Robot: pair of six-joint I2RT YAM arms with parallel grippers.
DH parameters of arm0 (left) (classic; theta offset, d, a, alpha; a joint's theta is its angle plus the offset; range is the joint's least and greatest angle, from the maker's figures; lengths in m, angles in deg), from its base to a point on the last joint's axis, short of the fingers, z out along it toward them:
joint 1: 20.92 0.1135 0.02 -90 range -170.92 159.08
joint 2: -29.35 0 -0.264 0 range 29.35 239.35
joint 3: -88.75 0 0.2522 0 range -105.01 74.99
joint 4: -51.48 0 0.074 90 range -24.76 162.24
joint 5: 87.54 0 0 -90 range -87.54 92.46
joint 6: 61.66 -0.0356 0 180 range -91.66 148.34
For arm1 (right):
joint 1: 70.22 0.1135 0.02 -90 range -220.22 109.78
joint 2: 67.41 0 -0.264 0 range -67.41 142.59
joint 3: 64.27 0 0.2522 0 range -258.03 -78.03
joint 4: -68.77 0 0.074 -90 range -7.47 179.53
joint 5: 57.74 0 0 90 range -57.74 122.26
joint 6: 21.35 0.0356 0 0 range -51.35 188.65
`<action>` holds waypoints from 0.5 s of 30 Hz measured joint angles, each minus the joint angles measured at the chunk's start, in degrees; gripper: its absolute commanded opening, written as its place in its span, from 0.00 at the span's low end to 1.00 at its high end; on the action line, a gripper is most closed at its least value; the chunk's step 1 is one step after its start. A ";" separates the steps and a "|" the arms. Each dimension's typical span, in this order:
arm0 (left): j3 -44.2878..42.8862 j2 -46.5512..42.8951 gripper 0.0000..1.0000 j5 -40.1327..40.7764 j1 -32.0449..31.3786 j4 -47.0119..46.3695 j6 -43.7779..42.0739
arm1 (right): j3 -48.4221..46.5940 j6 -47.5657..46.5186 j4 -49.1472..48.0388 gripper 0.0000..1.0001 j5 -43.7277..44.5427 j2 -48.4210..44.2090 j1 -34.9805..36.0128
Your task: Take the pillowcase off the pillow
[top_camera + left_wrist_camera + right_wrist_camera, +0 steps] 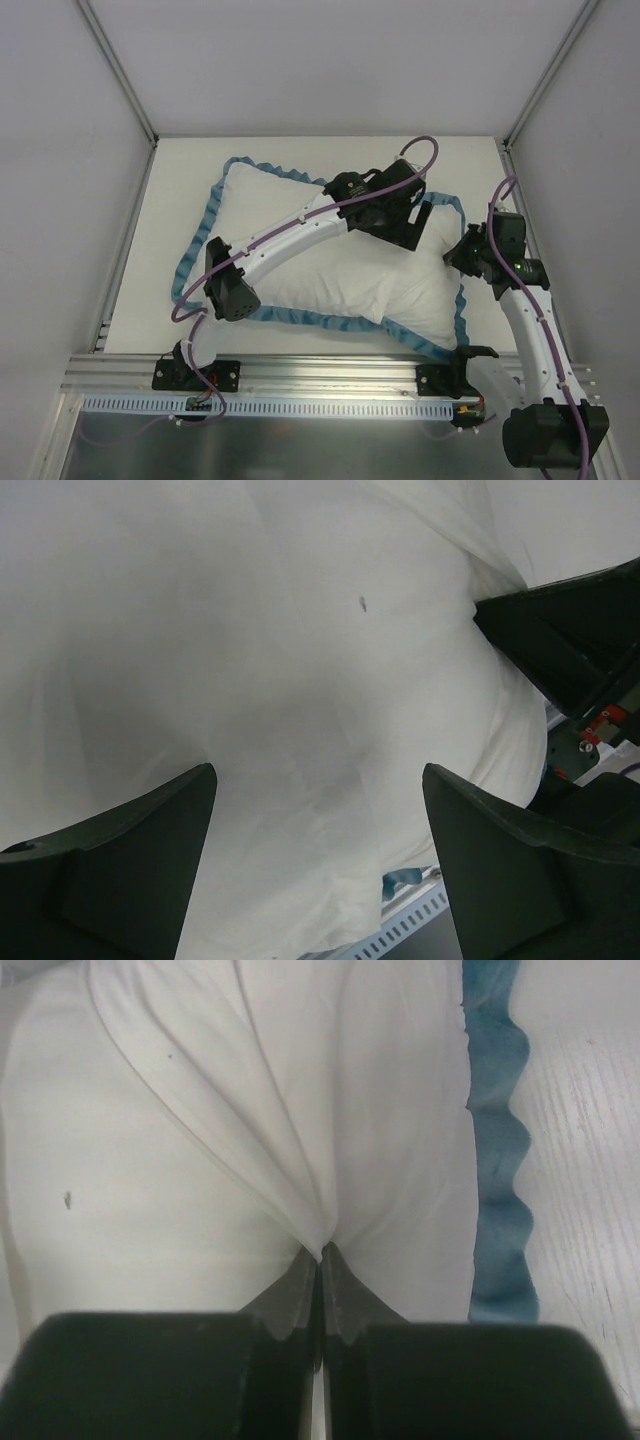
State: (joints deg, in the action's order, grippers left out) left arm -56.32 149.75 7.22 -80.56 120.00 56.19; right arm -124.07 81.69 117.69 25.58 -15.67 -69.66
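The pillowcase point(330, 280) lies on the table, bulging, its plain white side up and its teal ruffle point(300, 318) running round the edges. The pillow is not separately visible; I cannot tell white cushion from white cloth. My left gripper point(405, 225) reaches across to the far right part of the bundle. In the left wrist view it point(320, 810) is open, with white cloth point(300, 680) spread between the fingers. My right gripper point(458, 255) is at the right edge. In the right wrist view it point(322, 1255) is shut on a gathered fold of the white cloth point(300, 1140), beside the teal ruffle point(497, 1160).
The white table point(180, 170) is enclosed by grey walls on three sides. A metal rail point(330, 375) with the arm bases runs along the near edge. The left arm lies diagonally over the bundle. Dark parts of the right arm point(570, 630) show close by in the left wrist view.
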 measured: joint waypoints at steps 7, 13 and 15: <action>-1.11 4.28 0.49 3.45 -0.42 2.21 -0.57 | 0.07 0.46 0.07 0.01 -0.33 -1.49 0.00; 2.54 3.45 0.17 9.31 0.09 3.50 0.17 | 0.22 0.39 0.63 0.01 -0.22 -2.19 0.00; 6.49 0.94 0.04 9.79 0.68 3.02 0.83 | 0.68 0.39 0.68 0.01 -0.26 -2.49 0.00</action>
State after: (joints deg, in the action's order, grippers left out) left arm -49.83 150.69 17.01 -79.88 123.02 57.02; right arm -123.39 82.08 118.36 25.32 -18.16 -69.66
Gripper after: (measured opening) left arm 0.161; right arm 0.022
